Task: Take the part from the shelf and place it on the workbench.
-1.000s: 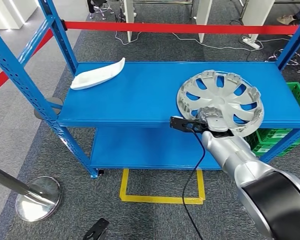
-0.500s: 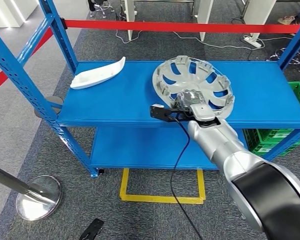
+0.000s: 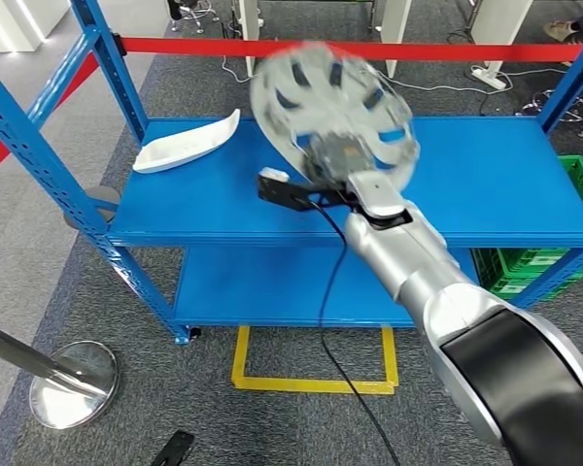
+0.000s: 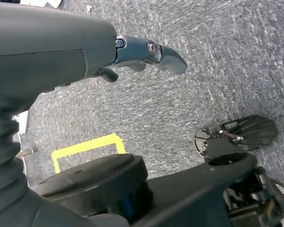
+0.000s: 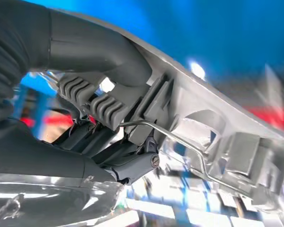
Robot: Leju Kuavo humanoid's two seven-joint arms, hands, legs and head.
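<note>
a glossy silver plastic wheel cover, blue painted metal shelf, rough grey carpet floor.

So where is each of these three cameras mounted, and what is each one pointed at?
Head view: high on the body, looking down at the blue shelf; the right arm lifts the hubcap.
Left wrist view: behind the hanging left hand, facing grey carpet.
Right wrist view: behind the right hand, close against the hubcap's back.
Shared: head and right wrist views both show the hubcap.
</note>
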